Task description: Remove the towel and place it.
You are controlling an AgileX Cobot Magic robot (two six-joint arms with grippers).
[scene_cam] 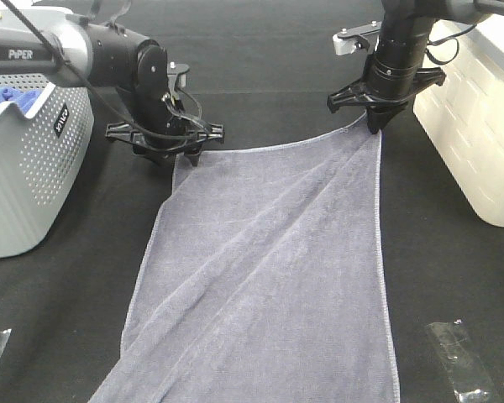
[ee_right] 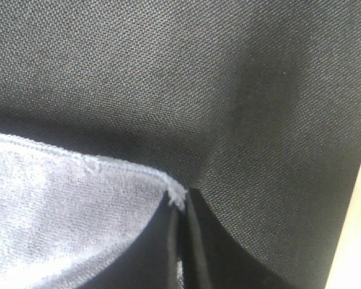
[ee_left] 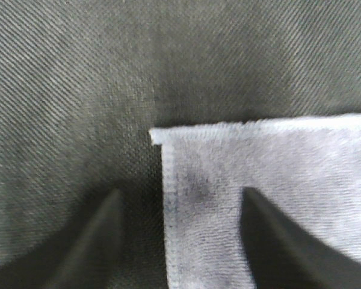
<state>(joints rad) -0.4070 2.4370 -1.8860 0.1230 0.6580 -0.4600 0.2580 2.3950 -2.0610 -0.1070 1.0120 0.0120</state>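
At 11 o'clock on the towel [scene_cam: 260, 277]: noted left gripper [ee_left: 180, 192] wide astride corner, clear only by wrist view; at 1 o'clock, right gripper [ee_right: 180, 208] pinching corner.

Black woven table covering [scene_cam: 277, 50] across the frame, grey perforated basket [scene_cam: 34, 168] at left edge, cream bin [scene_cam: 479, 143] at right edge

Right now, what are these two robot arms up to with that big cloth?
They are handling a greyish-lavender towel spread flat on the black table. The right hand is shut on the towel's far right corner, pinching it. The left hand hangs over the far left corner with its fingers open, one to either side of the towel's edge, not gripping it. A grey basket stands to the left and a white bin to the right.
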